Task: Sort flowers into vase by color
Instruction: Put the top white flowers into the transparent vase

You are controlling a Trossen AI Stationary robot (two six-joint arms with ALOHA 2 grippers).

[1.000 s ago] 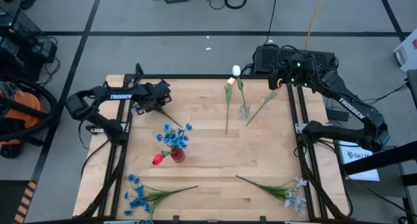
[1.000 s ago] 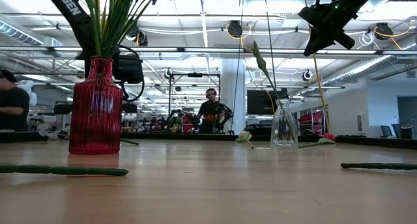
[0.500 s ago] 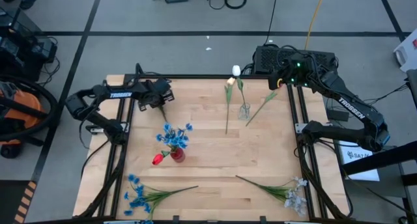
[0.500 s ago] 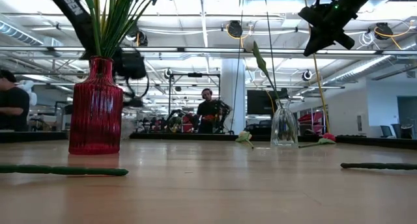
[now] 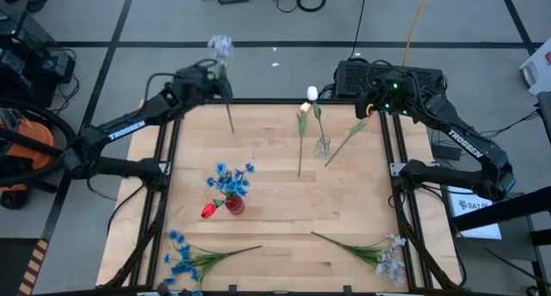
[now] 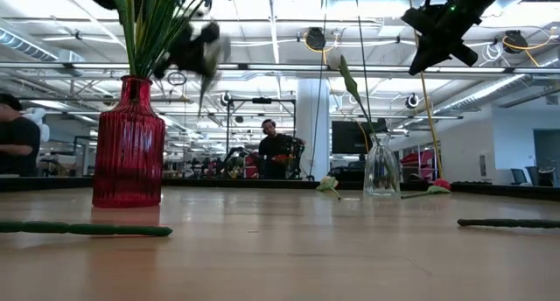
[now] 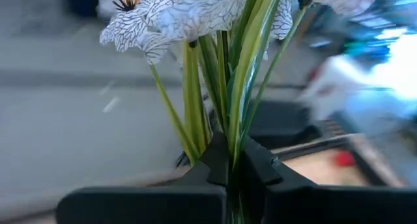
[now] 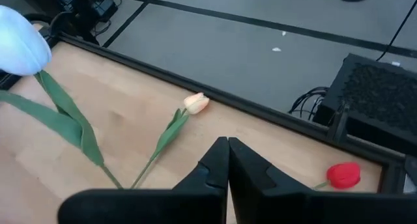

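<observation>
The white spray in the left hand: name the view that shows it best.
Left wrist view. The white spray fills the picture, its stems pinched in the shut left hand. The high view shows it small, at the table's far edge; the low view only a blur; the right wrist view nothing.

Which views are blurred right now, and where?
Low view: the left gripper with its spray is smeared beside the red vase. Left wrist view: the background streaks, while the spray between the fingers stays sharp. High and right wrist views look crisp.
</observation>
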